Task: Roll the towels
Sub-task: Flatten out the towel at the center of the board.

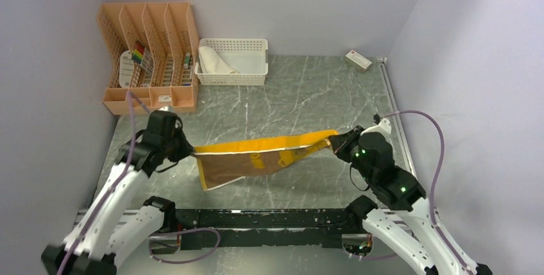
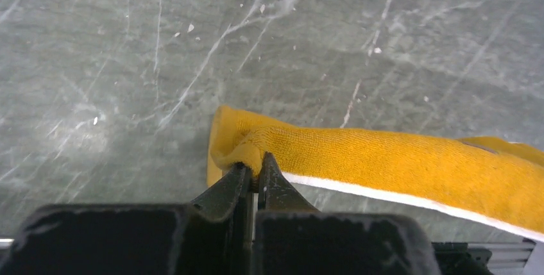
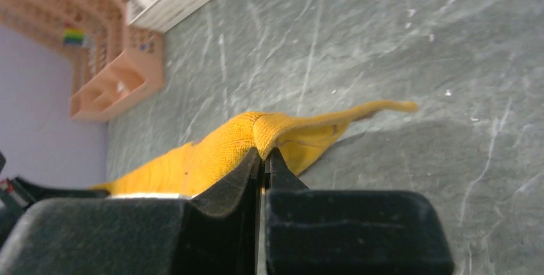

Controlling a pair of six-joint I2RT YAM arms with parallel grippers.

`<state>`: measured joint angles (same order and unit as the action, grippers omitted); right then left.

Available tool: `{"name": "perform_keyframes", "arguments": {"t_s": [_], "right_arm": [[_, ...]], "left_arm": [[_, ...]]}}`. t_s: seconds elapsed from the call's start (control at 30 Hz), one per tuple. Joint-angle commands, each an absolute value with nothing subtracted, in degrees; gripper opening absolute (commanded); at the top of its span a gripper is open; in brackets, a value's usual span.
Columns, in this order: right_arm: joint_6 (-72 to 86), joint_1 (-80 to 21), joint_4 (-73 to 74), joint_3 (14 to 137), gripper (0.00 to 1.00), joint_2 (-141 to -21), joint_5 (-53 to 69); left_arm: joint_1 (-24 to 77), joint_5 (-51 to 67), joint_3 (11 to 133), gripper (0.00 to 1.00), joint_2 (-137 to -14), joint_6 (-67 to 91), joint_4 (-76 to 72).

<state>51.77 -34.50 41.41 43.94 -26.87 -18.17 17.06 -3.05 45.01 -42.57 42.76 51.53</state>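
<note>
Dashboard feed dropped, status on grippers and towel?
Left gripper shut on yellow towel corner. Right gripper shut on its other end. Towel stretched between them, unrolled. Nothing blocking.

In the upper left of the top view you will find a peach lattice file organizer (image 1: pixel 151 99) with several upright slots, standing on the grey marbled table (image 1: pixel 301 95); a rainbow-striped item (image 1: pixel 138 52) and a white perforated piece (image 1: pixel 126 70) sit in its left slots (what they are is too small to tell). Just to its right, against the back wall, stands a white lattice basket (image 1: pixel 231 77). A small box (image 1: pixel 358 61) lies at the upper right, well apart from both. Along the bottom runs a black rail (image 1: pixel 256 218).
</note>
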Motion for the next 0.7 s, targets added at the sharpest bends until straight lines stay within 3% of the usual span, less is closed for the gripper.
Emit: {"name": "perform_keyframes", "arguments": {"t_s": [0.0, 0.17, 0.47, 0.67], "right_arm": [[58.4, -34.3, 32.4, 41.1, 0.0, -31.6, -31.2], [57.1, -31.8, 20.0, 41.1, 0.0, -44.4, -34.3], [56.9, -8.3, 1.3, 47.4, 0.0, -73.0, -9.8], [56.2, -0.8, -4.9, 56.3, 0.0, -90.5, 0.8]], "left_arm": [[16.6, -2.5, 44.2, 0.07, -55.0, 44.5, 37.1], [16.5, -4.2, 52.5, 0.07, -73.4, 44.0, 29.3], [15.5, -7.0, 73.9, 0.07, -100.1, 41.0, 24.5], [14.2, -2.6, 85.7, 0.07, -113.4, 35.3, 20.0]]}}
